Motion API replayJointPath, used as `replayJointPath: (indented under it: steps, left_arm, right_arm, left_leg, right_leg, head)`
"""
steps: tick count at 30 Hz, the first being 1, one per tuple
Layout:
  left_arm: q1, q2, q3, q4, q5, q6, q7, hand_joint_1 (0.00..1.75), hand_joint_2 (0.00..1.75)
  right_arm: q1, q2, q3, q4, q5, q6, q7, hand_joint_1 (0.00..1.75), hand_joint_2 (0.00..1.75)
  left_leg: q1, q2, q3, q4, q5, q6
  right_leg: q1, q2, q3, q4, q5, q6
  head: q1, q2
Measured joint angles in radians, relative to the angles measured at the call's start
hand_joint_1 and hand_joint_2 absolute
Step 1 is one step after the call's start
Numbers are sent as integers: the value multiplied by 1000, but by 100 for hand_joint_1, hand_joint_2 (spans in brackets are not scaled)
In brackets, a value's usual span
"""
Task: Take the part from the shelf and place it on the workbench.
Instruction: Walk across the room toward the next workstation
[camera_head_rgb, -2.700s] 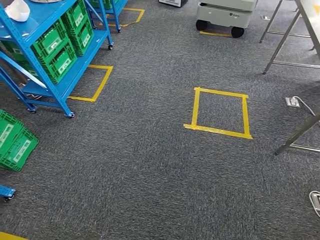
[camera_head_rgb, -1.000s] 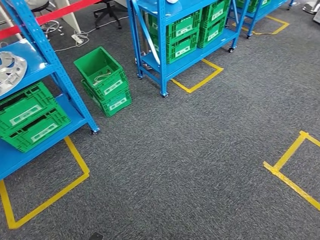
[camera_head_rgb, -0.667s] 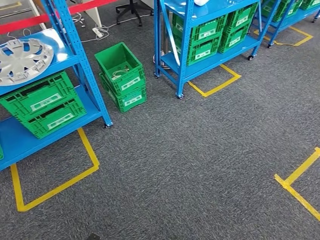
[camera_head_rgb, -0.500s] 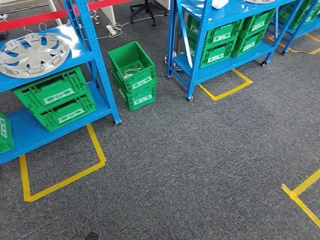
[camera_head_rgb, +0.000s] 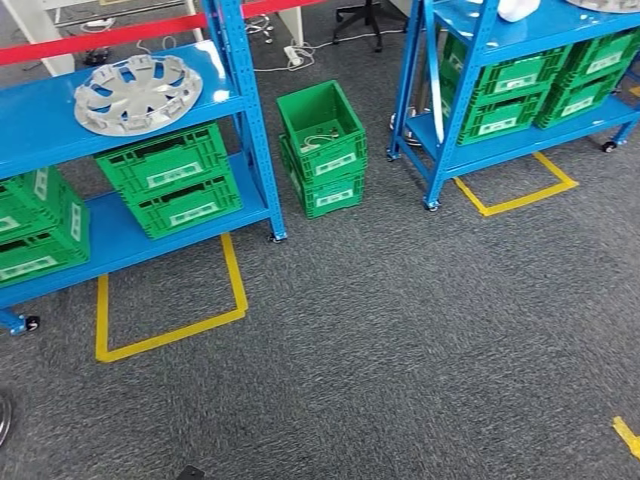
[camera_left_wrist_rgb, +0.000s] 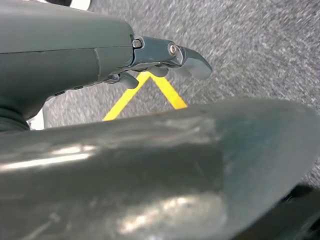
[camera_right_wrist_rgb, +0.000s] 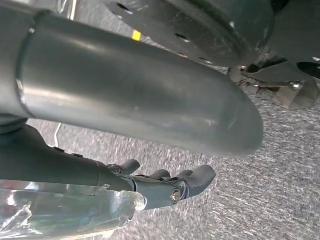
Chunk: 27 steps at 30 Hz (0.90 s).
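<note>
A silver wheel cover (camera_head_rgb: 138, 92) lies flat on the upper level of a blue shelf (camera_head_rgb: 249, 110) at the left of the head view. A white part (camera_head_rgb: 518, 10) sits on top of a second blue shelf (camera_head_rgb: 453, 90) at the right. My left hand (camera_left_wrist_rgb: 158, 52) hangs over the grey carpet with its fingers stretched out and nothing in them. My right hand (camera_right_wrist_rgb: 162, 185) hangs the same way, empty, with its fingers extended over the carpet. Both hands are far from the shelves.
Two stacked green crates (camera_head_rgb: 323, 145) stand on the floor between the shelves. More green crates (camera_head_rgb: 172, 178) fill the lower shelf levels. Yellow tape (camera_head_rgb: 170, 330) marks the floor under each shelf. A red barrier (camera_head_rgb: 98, 38) runs behind. Open grey carpet (camera_head_rgb: 392, 350) lies in front.
The camera has turned left, so the whole scene slid right. The shelf with the wheel cover has come further into view, and the yellow floor square has left the picture.
</note>
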Motion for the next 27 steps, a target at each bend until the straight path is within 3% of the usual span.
replayJointPath:
  steps: [1,2,3,4,6,7,9,10,12,14,15,16,17,18,19,21,23,24,25,27]
  left_arm:
    - [0,-1,0,0,0,-1,0,0,0]
    - [2,-1,0,0,-1,-1,0,0,0]
    - [3,-1,0,0,-1,-1,0,0,0]
    - [3,-1,0,0,-2,0,0,0,0]
    - [-1,-1,0,0,-3,1,0,0,0]
    - [-2,-1,0,0,-3,1,0,0,0]
    - [-1,-2,0,0,-4,2,0,0,0]
    - [2,-2,0,0,-4,3,0,0,0]
    - [3,-1,0,0,-5,3,0,0,0]
    - [0,-3,0,0,-7,3,0,0,0]
    - [-1,-4,0,0,-8,3,0,0,0]
    - [-1,-4,0,0,-9,3,1,0,0]
    - [0,-5,0,0,-9,3,1,0,0]
    - [0,-5,0,0,-10,4,2,0,0]
    - [0,-5,0,0,-10,4,2,0,0]
    - [-1,-6,0,0,-10,5,2,0,0]
    - [-1,-6,1,0,-9,9,2,0,0]
    - [0,-6,1,0,-8,13,1,0,0]
    - [3,-6,1,0,-6,17,-1,0,0]
    - [4,-6,2,0,-2,23,-8,0,0]
  right_arm:
    - [1,0,0,0,0,0,0,0,0]
    - [0,0,0,0,-1,0,1,0,0]
    - [-1,0,0,0,-1,0,1,0,0]
    - [-3,0,0,0,-2,0,1,0,0]
    - [-4,0,0,0,-2,0,0,0,0]
    - [-4,0,0,0,-2,0,0,0,0]
    - [-6,0,0,0,-3,0,0,0,0]
    - [-7,0,0,-1,-3,-1,-1,0,0]
    - [-8,0,0,-1,-3,-2,-2,0,0]
    - [-6,0,0,-1,-3,-3,-2,0,0]
    - [-4,0,0,-1,-3,-3,-2,0,0]
    - [-3,0,0,-1,-3,-2,-2,0,0]
    - [-2,0,0,-1,-3,-2,-3,0,0]
    - [-1,0,0,-1,-4,-2,-3,0,0]
    - [-2,0,0,-1,-4,-2,-4,0,0]
    - [-2,0,0,-1,-4,-3,-4,0,0]
    - [-4,0,0,0,-6,-3,-6,0,0]
    - [-5,0,0,0,-8,-3,-8,0,0]
    - [-6,0,0,0,-10,-4,-11,0,0]
    - [-5,0,-1,0,-20,-3,-18,0,0]
  left_leg:
    - [0,3,-16,34,-5,0]
    - [0,5,-11,28,10,1]
    - [0,10,14,-18,40,3]
    - [-3,28,54,-87,74,7]
    - [-10,68,122,-212,114,18]
    - [-13,79,137,-243,118,24]
    - [-14,63,138,-252,117,35]
    - [-12,53,139,-255,119,40]
    - [-7,32,141,-261,124,52]
    - [-4,10,141,-261,126,59]
    - [-4,-4,141,-261,126,60]
    - [-4,-17,141,-261,126,61]
    - [-4,-32,142,-260,126,60]
    - [-3,-47,143,-260,126,60]
    - [-2,-61,144,-259,126,58]
    - [-2,-87,142,-256,125,49]
    - [0,-107,135,-256,129,35]
    - [3,-116,132,-258,132,27]
    - [5,-114,129,-258,133,21]
    - [3,-72,111,-223,108,11]
  right_leg:
    - [1,-16,0,0,-1,-1]
    - [1,-29,1,0,-2,-1]
    - [2,-41,3,0,-4,0]
    - [2,-52,6,0,-6,2]
    - [8,-73,10,2,-13,12]
    - [11,-83,11,2,-16,17]
    - [13,-102,19,-4,-19,27]
    - [12,-99,23,-2,-23,33]
    - [9,-56,4,48,-57,43]
    - [7,-4,-57,178,-119,47]
    - [7,7,-92,244,-142,48]
    - [7,11,-116,282,-147,49]
    - [7,12,-122,282,-131,49]
    - [5,16,-109,240,-97,48]
    - [3,29,-81,170,-54,47]
    - [-3,77,-26,43,-5,44]
    - [-4,101,-6,3,-3,38]
    - [-3,92,-5,1,-1,33]
    - [-2,83,-2,-1,3,26]
    - [-4,64,0,-7,9,13]
  head:
    - [0,0]
    - [0,0]
    - [0,0]
    - [0,0]
    - [-1,0]
    - [0,0]
    - [2,0]
    - [3,0]
    - [8,0]
    - [14,0]
    - [15,0]
    - [15,0]
    - [16,0]
    - [17,0]
    - [18,0]
    - [19,0]
    - [19,0]
    - [19,0]
    - [19,0]
    - [14,0]
